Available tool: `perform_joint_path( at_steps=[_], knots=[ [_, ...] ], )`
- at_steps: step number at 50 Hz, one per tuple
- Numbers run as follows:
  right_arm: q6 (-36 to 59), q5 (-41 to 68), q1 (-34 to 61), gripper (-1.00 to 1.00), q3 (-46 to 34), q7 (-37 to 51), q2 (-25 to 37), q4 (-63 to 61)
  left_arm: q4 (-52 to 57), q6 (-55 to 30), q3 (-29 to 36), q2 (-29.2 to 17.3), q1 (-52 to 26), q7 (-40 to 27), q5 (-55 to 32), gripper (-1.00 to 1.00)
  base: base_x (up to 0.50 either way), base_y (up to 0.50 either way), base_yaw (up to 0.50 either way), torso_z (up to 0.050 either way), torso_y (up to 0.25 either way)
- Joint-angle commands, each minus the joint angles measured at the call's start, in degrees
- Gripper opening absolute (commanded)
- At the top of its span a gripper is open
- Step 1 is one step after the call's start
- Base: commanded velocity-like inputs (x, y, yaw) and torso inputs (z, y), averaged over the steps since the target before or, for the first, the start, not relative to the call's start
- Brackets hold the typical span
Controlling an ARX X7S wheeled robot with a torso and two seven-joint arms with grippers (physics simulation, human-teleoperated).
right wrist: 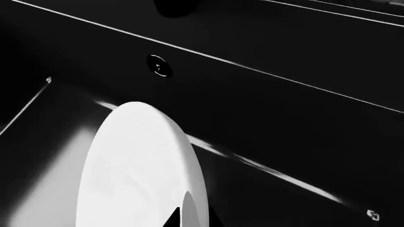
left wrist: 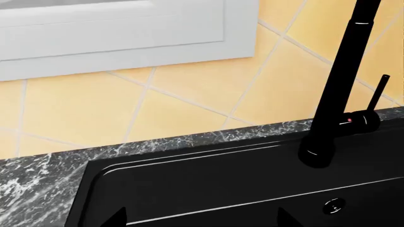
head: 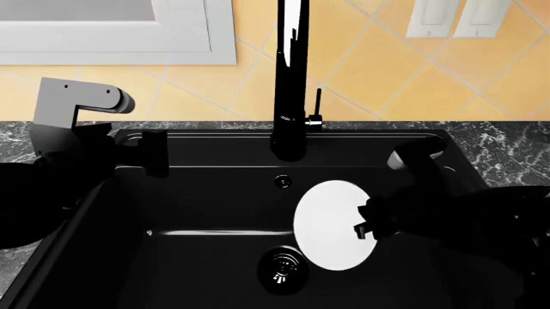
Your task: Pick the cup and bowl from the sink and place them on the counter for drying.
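Note:
The white bowl is in the black sink, just right of the round drain. My right gripper is shut on the bowl's right rim. In the right wrist view the bowl stands tilted on edge, its rim pinched between the two dark fingertips of that gripper. My left gripper hovers open over the sink's back left corner. Nothing lies between the widely spaced tips of that gripper in the left wrist view. The cup is out of view.
A tall black faucet with a side lever rises behind the sink's middle. Dark marble counter runs along both sides and the back. Behind it are yellow wall tiles, a white window frame and wall switches.

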Motion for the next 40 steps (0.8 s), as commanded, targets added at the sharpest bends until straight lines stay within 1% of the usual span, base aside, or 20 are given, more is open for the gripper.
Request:
perform_joint_path(
  at_steps=[1, 6, 18, 22, 27, 28, 30, 33, 36, 40],
  knots=[
    [2.43, 31.10, 1.81, -1.00, 1.65, 20.53, 9.79, -4.26, -0.04, 1.41, -1.10, -0.10, 0.83, 1.06, -0.20, 1.00, 0.00, 0.00, 0.00, 0.000, 0.000],
    [2.09, 36.07, 1.01, -1.00, 3.83, 23.24, 13.10, -3.88, 0.33, 1.51, -1.32, -0.28, 1.24, 0.77, -0.60, 1.00, 0.00, 0.00, 0.00, 0.000, 0.000],
    [-0.53, 42.10, -0.22, -1.00, 11.44, 28.48, 21.91, -0.71, 0.07, 1.59, -1.09, -0.02, 0.91, 0.92, -0.44, 1.00, 0.00, 0.00, 0.00, 0.000, 0.000],
    [-2.07, 45.83, -2.43, -1.00, 16.09, 32.88, 24.63, 0.94, 0.15, 2.00, -1.20, 0.04, 1.36, 0.85, -0.40, 1.00, 0.00, 0.00, 0.00, 0.000, 0.000],
    [-3.11, 50.57, -6.74, -1.00, 21.24, 36.18, 28.21, 0.11, 0.33, 2.43, -1.26, 0.28, 1.81, 0.61, -0.37, 1.00, 0.00, 0.00, 0.00, 0.000, 0.000],
    [-3.38, 51.65, -7.85, -1.00, 22.62, 37.00, 29.09, -0.17, 0.32, 2.56, -1.39, -0.04, 1.98, 0.99, -0.35, 1.00, 0.00, 0.00, 0.00, 0.000, 0.000],
    [-4.02, 54.19, -10.71, -1.00, 26.14, 38.81, 30.83, -0.56, 0.17, 2.56, -0.94, 0.74, 1.61, 0.72, 0.02, 1.00, 0.00, 0.00, 0.00, 0.000, 0.000],
    [-5.16, 56.56, -15.81, -1.00, 32.77, 41.21, 32.49, -0.60, 0.01, 2.87, -1.00, 0.67, 1.68, 1.26, 0.19, 1.00, 0.00, 0.00, 0.00, 0.000, 0.000],
    [-5.52, 58.51, -21.11, -1.00, 40.39, 43.99, 33.16, 0.07, -0.07, 3.32, -1.08, 0.79, 2.33, 1.17, 0.28, 1.00, 0.00, 0.00, 0.00, 0.000, 0.000],
    [-5.38, 57.91, -26.27, -1.00, 48.87, 46.56, 32.76, 1.03, -0.12, 2.64, -0.73, 1.19, 1.34, 0.88, -0.02, 1.00, 0.00, 0.00, 0.00, 0.000, 0.000]
  ],
)
